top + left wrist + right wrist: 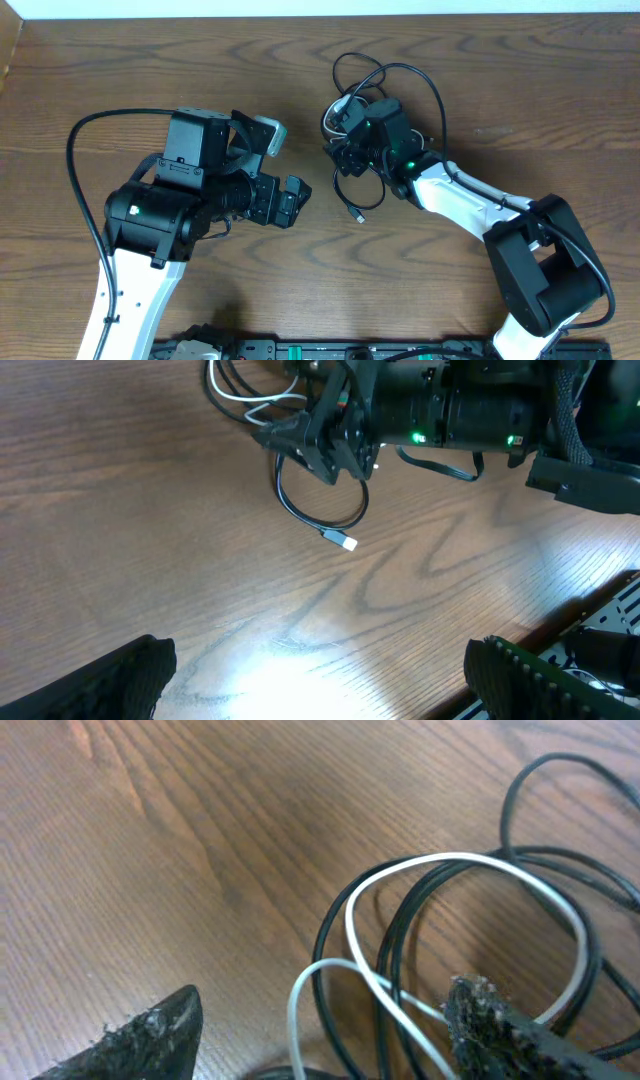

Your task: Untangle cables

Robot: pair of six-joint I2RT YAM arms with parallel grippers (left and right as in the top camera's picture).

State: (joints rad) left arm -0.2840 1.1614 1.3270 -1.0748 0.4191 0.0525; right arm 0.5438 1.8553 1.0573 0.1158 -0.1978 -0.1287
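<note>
**Figure.** Two arms at a wooden table, untangling cables. Clock bearings are read on the overhead view, with twelve at the far edge.

Nearest me, at about eight o'clock from the table's centre, I hold the left gripper with its jaws spread wide and nothing between them. It points toward three o'clock, at the tangle. I judge this a waiting stance from which it can take a freed end.

Next out, at six o'clock of the tangle, a plug lies flat on the wood. It ends a black cord that curls out of the heap. Loose and apart, it looks the easiest end to draw clear.

Beyond it, the right gripper sits low over the cables. Its fingers are apart and straddle a white cord and black strands without pinching them. In my judgement it is placed to close on one strand and lift it off the others.

The cables lie at one o'clock from the centre, a loose nest of crossing loops. The widest black loop reaches toward twelve.

Writing: none that I can read. No brand or label shows on cords, arms or table. Two green lamps glow on the right arm's wrist.
</note>
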